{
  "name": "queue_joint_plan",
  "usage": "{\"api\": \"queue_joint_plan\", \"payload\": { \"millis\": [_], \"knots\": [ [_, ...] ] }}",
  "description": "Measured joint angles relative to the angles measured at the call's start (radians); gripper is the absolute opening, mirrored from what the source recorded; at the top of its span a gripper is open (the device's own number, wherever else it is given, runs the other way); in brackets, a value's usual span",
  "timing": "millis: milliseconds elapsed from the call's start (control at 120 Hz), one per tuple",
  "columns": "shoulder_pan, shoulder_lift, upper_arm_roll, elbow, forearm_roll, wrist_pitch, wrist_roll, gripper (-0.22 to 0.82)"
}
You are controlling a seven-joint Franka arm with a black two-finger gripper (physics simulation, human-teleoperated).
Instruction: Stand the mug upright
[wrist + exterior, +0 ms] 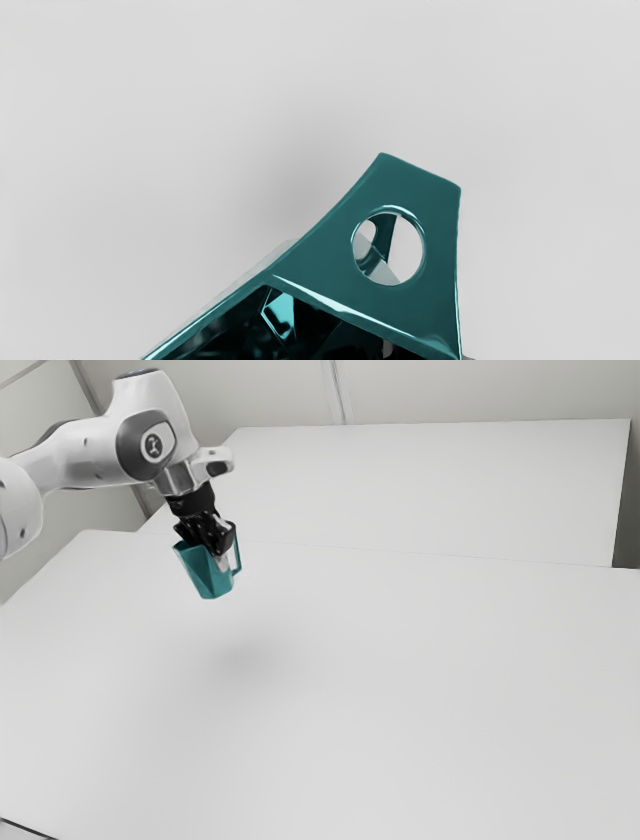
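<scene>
Evidently, the gripper is gripping the mug near its rim and is holding it clear of the table, mouth upward but leaning. The teal walls are looking hard and glossy, so the mug is probably behaving as a stiff, fairly light piece — slippery under smooth pads, perhaps chipping if knocked. The wall by the rim is offering the likeliest hold, while the handle, with its round hole, is jutting out as a second choice and is likely pulling the balance toward its side. Below, the smooth, pale tabletop is catching a soft shadow — and light, plain walls are rising behind.
</scene>
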Motion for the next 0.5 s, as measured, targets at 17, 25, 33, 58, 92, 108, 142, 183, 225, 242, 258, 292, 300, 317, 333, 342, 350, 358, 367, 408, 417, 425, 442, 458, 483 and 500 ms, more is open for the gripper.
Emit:
{"api": "queue_joint_plan", "payload": {
  "millis": [17,25,33,58,92,108,142,183,225,242,258,292,300,317,333,342,350,358,367,408,417,425,442,458,483,500],
  "knots": [
    [0.000,-0.001,-0.001,-0.002,0.007,0.005,-0.004,-0.18],
    [0.001,-0.001,-0.002,-0.002,0.010,0.008,-0.005,-0.18],
    [0.001,-0.001,-0.002,-0.003,0.013,0.010,-0.007,-0.18],
    [0.001,-0.001,-0.003,-0.004,0.020,0.017,-0.012,-0.18],
    [0.000,-0.001,-0.004,-0.008,0.028,0.026,-0.019,-0.18],
    [-0.001,-0.001,-0.005,-0.014,0.032,0.032,-0.022,-0.18],
    [-0.002,-0.001,-0.007,-0.026,0.037,0.044,-0.028,-0.18],
    [-0.002,0.000,-0.011,-0.036,0.042,0.059,-0.036,-0.18],
    [-0.004,0.002,-0.015,-0.049,0.046,0.075,-0.043,-0.18],
    [-0.006,0.002,-0.016,-0.054,0.047,0.081,-0.045,-0.18],
    [-0.007,0.002,-0.016,-0.059,0.048,0.087,-0.048,-0.18],
    [-0.011,0.003,-0.017,-0.066,0.049,0.099,-0.053,-0.18],
    [-0.011,0.004,-0.017,-0.068,0.050,0.101,-0.054,-0.18],
    [-0.013,0.004,-0.017,-0.072,0.050,0.107,-0.056,-0.18],
    [-0.014,0.004,-0.018,-0.078,0.051,0.114,-0.058,-0.18],
    [-0.014,0.004,-0.018,-0.081,0.052,0.117,-0.059,-0.18],
    [-0.014,0.004,-0.018,-0.083,0.052,0.120,-0.061,-0.18],
    [-0.015,0.004,-0.018,-0.085,0.053,0.123,-0.062,-0.18],
    [-0.015,0.004,-0.018,-0.088,0.054,0.126,-0.063,-0.18],
    [-0.015,0.005,-0.018,-0.101,0.056,0.141,-0.068,-0.18],
    [-0.015,0.005,-0.018,-0.104,0.056,0.144,-0.069,-0.18],
    [-0.016,0.005,-0.018,-0.106,0.057,0.147,-0.070,-0.18],
    [-0.017,0.004,-0.018,-0.113,0.058,0.153,-0.072,-0.18],
    [-0.018,0.004,-0.018,-0.118,0.060,0.158,-0.074,-0.18],
    [-0.020,0.004,-0.018,-0.126,0.063,0.167,-0.076,-0.18],
    [-0.021,0.004,-0.018,-0.130,0.065,0.172,-0.078,-0.18]
  ]
}}
